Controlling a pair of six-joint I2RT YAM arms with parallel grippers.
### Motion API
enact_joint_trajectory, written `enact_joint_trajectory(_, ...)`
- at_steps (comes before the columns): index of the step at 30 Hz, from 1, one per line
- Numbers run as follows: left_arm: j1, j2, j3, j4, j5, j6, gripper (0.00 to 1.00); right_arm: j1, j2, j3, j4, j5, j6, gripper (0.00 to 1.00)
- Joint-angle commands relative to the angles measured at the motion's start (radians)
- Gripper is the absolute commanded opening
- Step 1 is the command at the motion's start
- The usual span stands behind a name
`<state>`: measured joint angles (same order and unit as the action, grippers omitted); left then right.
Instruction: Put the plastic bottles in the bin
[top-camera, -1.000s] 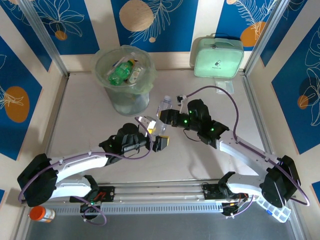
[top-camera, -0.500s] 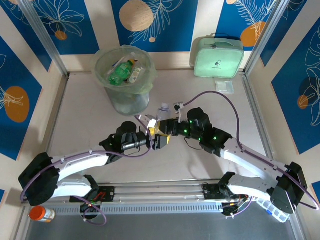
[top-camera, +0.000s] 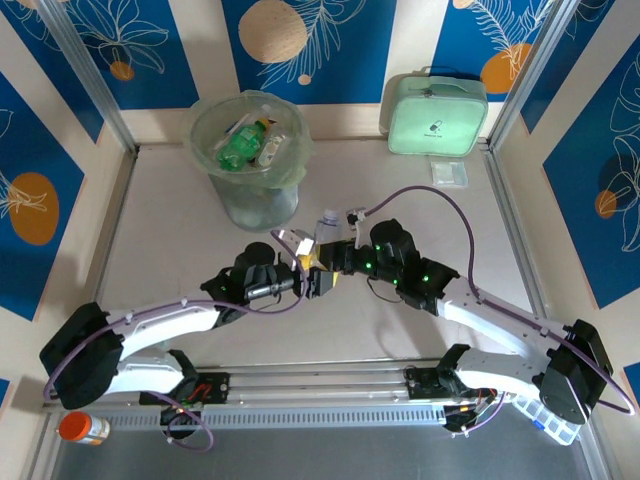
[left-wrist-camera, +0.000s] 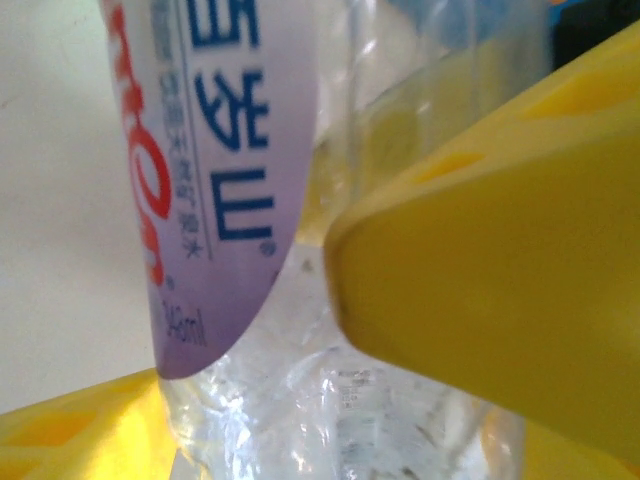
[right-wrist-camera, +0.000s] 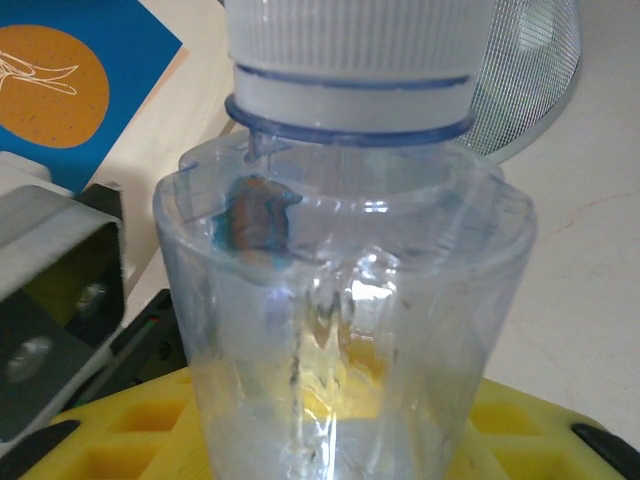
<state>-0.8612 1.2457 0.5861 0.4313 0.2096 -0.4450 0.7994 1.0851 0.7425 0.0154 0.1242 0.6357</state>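
Observation:
A clear bottle (top-camera: 323, 234) with a pale cap and a blue-lettered label (left-wrist-camera: 230, 150) is held upright above mid-table between both grippers. My right gripper (top-camera: 330, 257) is shut on it; in the right wrist view the bottle (right-wrist-camera: 350, 300) rises from the yellow fingers (right-wrist-camera: 110, 425). My left gripper (top-camera: 310, 270) has its yellow fingers (left-wrist-camera: 500, 250) pressed against the bottle's lower body (left-wrist-camera: 380, 400) from both sides. The bin (top-camera: 202, 150), lined with a pale green bag, stands at the back left with a green bottle (top-camera: 238, 150) and others inside.
A mint-green zipped case (top-camera: 436, 115) stands at the back right, with a small clear packet (top-camera: 449, 172) in front of it. An orange-capped jar (top-camera: 82, 428) lies off the table's near left corner. A clear compartment box (top-camera: 548, 420) sits near the right arm's base.
The right gripper held the bottle nearly in place by the left gripper. The left jaws narrowed around the bottle, and the right jaws tightened a little.

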Motion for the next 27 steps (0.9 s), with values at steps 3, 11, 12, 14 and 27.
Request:
enact_joint_trajectory(3,0.005,-0.02,0.025,0.02,0.003,0.012,0.64,0.009,-0.011,-0.01,0.043,-0.022,0.008,0.45)
enact_joint_trajectory(11,0.004,-0.1,0.033,-0.068,-0.074,0.044,0.53,0.031,-0.06,-0.006,-0.018,0.117,-0.001,0.98)
enact_joint_trajectory(12,0.005,-0.112,0.043,-0.1,-0.095,0.047,0.52,0.032,-0.086,-0.01,-0.028,0.149,0.0,1.0)
enact_joint_trajectory(14,0.005,-0.153,0.058,-0.143,-0.137,0.038,0.5,0.04,-0.182,-0.055,-0.027,0.257,0.017,0.99)
enact_joint_trajectory(27,0.102,-0.014,0.978,-0.961,-0.329,0.18,0.48,0.052,-0.328,-0.213,0.146,0.349,-0.057,0.94)
